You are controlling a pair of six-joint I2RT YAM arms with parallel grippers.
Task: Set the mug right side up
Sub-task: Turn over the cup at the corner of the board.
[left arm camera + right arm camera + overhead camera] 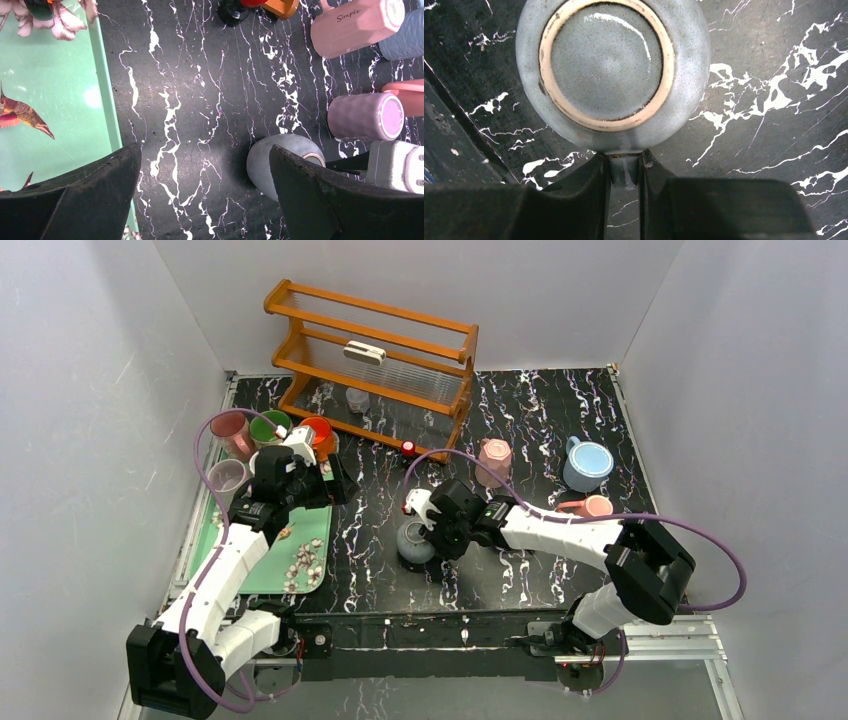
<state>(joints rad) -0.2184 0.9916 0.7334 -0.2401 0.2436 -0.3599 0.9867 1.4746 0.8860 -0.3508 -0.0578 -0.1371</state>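
Observation:
A grey glazed mug (413, 543) stands upside down on the black marbled table, near the middle front. In the right wrist view its ringed base (611, 65) faces the camera. My right gripper (624, 162) is shut on the mug's handle (625, 172), one finger on each side; it also shows in the top view (432, 530). My left gripper (205, 150) is open and empty, hanging over the table just right of the green tray, left of the mug (280, 157). In the top view the left gripper (330, 483) is near the tray's far right corner.
A green tray (255, 575) with printed flowers lies front left, with several cups on its back part. A wooden rack (370, 350) stands at the back. A pink mug (493, 460), a blue mug (587, 465) and a lying pink cup (592, 506) are to the right. A lilac cup (367, 116) lies near the right arm.

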